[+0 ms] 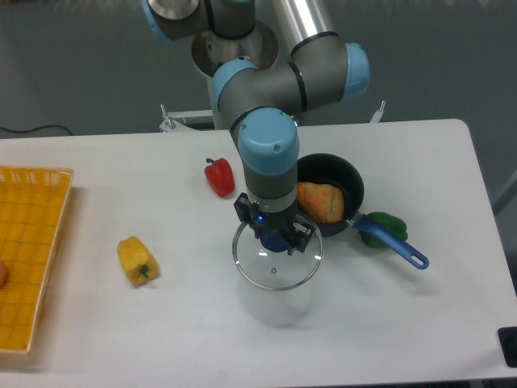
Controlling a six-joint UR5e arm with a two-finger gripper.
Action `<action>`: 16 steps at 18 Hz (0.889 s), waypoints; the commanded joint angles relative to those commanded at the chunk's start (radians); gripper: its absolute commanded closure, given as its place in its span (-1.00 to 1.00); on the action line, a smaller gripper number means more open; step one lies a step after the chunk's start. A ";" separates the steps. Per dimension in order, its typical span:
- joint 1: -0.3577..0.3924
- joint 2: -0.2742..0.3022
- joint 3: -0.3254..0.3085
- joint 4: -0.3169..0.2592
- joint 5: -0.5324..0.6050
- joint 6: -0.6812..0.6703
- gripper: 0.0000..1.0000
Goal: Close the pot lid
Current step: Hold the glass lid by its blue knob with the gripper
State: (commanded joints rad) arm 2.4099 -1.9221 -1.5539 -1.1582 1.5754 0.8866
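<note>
Gripping the lid (277,259) by its ctr blue knob, frame ctr, tool (275,238) is closed on it w/ pot (329,194) just upper right; glass disc looks rigid, slick, breakable, so knob is likely the only safe hold.

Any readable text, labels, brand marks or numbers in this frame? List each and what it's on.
None readable.
The arm, end effector, pot, lid and yellow basket show no legible print.
A dark object at the bottom right corner is cut off; any marking is too small to tell.
</note>
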 joint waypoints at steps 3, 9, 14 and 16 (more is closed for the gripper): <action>0.002 0.000 0.000 0.002 -0.002 0.000 -0.20; 0.011 0.003 -0.006 -0.005 0.003 0.058 -0.20; 0.025 0.023 -0.047 -0.008 0.009 0.168 -0.20; 0.037 0.034 -0.060 -0.008 0.009 0.213 -0.20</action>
State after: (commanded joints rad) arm 2.4466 -1.8884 -1.6137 -1.1658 1.5846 1.0997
